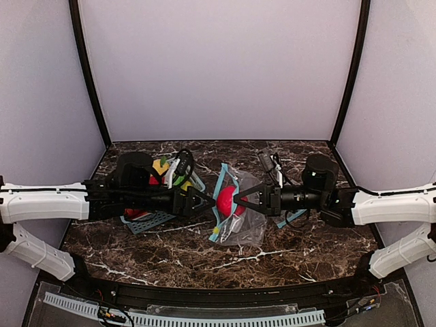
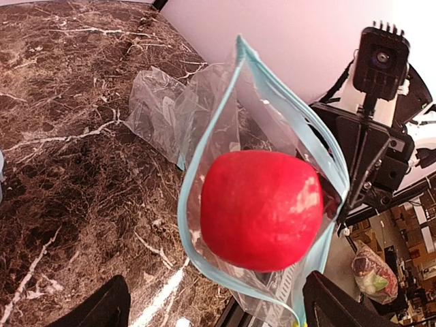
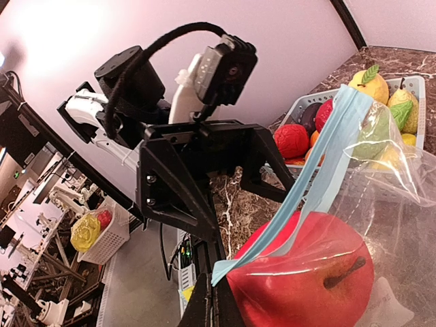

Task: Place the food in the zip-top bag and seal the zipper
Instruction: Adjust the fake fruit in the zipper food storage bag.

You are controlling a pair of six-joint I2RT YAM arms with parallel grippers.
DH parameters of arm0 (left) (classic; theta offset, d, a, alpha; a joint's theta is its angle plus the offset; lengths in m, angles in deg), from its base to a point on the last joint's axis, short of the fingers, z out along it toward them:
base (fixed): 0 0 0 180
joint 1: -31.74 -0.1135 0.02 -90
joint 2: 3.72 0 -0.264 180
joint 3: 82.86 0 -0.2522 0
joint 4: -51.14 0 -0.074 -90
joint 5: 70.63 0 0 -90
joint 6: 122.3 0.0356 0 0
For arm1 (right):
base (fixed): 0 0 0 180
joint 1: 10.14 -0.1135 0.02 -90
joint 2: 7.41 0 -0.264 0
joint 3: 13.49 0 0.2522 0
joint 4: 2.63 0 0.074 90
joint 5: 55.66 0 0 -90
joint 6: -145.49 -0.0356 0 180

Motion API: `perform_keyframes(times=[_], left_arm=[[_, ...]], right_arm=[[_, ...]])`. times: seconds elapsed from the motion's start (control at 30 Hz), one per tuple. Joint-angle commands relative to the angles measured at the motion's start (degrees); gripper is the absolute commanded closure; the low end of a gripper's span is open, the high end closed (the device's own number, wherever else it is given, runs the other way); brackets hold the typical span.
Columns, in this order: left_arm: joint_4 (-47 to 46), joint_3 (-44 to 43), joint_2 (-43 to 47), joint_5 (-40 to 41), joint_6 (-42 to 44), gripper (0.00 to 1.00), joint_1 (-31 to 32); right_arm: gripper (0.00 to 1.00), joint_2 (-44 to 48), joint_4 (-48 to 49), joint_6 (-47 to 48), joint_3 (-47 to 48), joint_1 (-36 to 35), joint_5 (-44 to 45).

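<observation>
The red apple sits in the open mouth of the zip-top bag, just ahead of the left gripper's fingers, which are spread wide and released, touching nothing. On the bag's far side the right gripper's fingers are clenched on the light-blue zipper, holding the mouth edge up off the bench. The bench is dark brown marble with white veins, and pale walls rise behind the bag. Left of the bag, a light-blue mesh basket holds more toy food: red, yellow and green pieces.
</observation>
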Motion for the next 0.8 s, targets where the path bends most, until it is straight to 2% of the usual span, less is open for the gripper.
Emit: perform_keyframes(times=[0.0, 0.47, 0.57, 0.77], left_arm=[[-5.3, 0.3, -2.8, 0.3, -4.5, 0.11, 0.2], [-10.5, -6.5, -15.1, -2.1, -6.0, 0.10, 0.2], [-11.6, -6.3, -15.2, -2.8, -6.4, 0.11, 0.2], [-9.3, -1.7, -10.7, -0.8, -6.8, 0.19, 0.2]], right_arm=[[1.00, -0.6, 4.2, -0.4, -0.5, 0.3, -2.7], [1.00, -1.4, 3.3, 0.0, -0.3, 0.3, -2.9], [1.00, -0.8, 2.5, 0.2, -0.6, 0.3, -1.0], [1.00, 0.7, -2.0, 1.5, -0.3, 0.4, 3.3]])
